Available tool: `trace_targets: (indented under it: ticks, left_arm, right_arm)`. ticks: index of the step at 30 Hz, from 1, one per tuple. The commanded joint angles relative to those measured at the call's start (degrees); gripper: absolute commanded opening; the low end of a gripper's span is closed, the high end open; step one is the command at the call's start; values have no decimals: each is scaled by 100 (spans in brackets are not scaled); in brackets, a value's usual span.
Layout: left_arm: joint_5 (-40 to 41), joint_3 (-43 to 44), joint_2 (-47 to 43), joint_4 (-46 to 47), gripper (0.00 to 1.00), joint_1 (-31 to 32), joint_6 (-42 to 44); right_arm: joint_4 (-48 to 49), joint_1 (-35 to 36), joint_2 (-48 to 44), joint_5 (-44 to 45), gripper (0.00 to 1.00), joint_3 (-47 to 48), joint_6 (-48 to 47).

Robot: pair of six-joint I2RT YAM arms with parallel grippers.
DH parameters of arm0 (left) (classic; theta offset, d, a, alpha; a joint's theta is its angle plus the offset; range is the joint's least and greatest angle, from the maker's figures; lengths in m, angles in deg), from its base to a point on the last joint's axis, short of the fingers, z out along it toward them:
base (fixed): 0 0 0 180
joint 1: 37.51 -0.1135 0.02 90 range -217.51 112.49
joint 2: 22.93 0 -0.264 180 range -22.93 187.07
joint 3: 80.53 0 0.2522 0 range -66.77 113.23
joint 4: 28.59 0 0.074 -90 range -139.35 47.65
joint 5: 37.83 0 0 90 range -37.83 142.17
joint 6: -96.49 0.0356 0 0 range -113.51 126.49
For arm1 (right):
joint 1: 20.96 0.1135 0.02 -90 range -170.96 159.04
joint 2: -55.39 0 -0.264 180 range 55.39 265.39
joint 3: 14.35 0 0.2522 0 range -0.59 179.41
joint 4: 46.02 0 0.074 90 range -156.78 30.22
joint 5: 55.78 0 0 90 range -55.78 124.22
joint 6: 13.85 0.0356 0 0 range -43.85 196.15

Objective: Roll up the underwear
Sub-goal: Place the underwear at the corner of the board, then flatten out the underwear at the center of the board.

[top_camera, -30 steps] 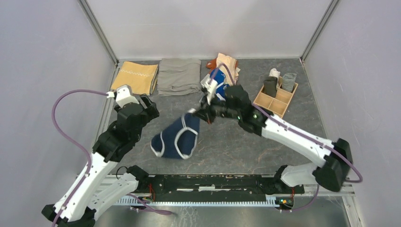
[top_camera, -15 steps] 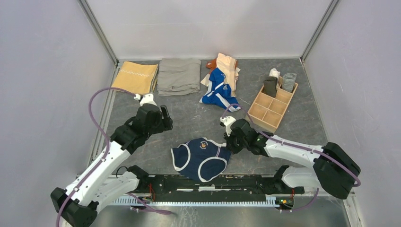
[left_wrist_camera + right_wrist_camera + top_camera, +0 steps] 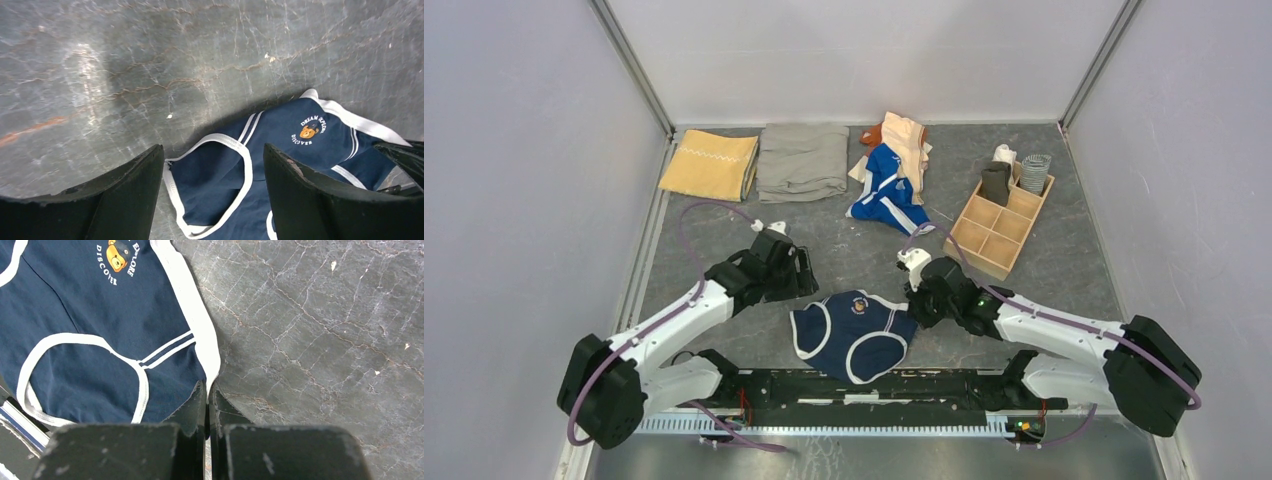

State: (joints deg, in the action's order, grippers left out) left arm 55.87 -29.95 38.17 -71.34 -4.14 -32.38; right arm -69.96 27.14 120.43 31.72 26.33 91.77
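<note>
On navy briefs point(image 3: 852, 335), right jaws clamped, left jaws wide

The dark, veined surface point(image 3: 1044, 255) carries navy briefs point(image 3: 852, 335) spread flat at its near edge. Along the far edge lie a folded yellow cloth point(image 3: 711, 165), a grey cloth point(image 3: 803, 160) just beside it, then blue point(image 3: 886, 195) and peach point(image 3: 906, 140) pieces heaped together. A divided wooden box point(image 3: 1007, 214) stands at right.
</note>
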Motion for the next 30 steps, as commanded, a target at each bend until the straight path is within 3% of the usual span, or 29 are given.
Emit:
trace_targets:
  ticks: [1, 10, 15, 17, 20, 26, 30]
  left_arm:
    - [-312, -178, 242, 682, 79, 232, -226]
    - [148, -255, 1021, 989, 78, 723, -296]
    - [23, -443, 1263, 1365, 68, 793, -254]
    - [-15, -455, 1368, 1462, 61, 860, -244]
    - [-46, -524, 1375, 1530, 39, 951, -250]
    - [216, -327, 578, 1229, 7, 953, -356]
    - [866, 270, -289, 620, 2, 948, -515]
  right_arm:
    - [339, 6, -209, -53, 0, -130, 123]
    - [559, 16, -232, -244, 0, -142, 135]
    - [638, 14, -203, -220, 0, -81, 100]
    - [662, 16, -196, -190, 0, -62, 112]
    - [723, 30, -209, -168, 0, -40, 178]
    - [679, 82, -391, -9, 0, 493, -9]
    - [385, 84, -658, 91, 0, 1199, -182]
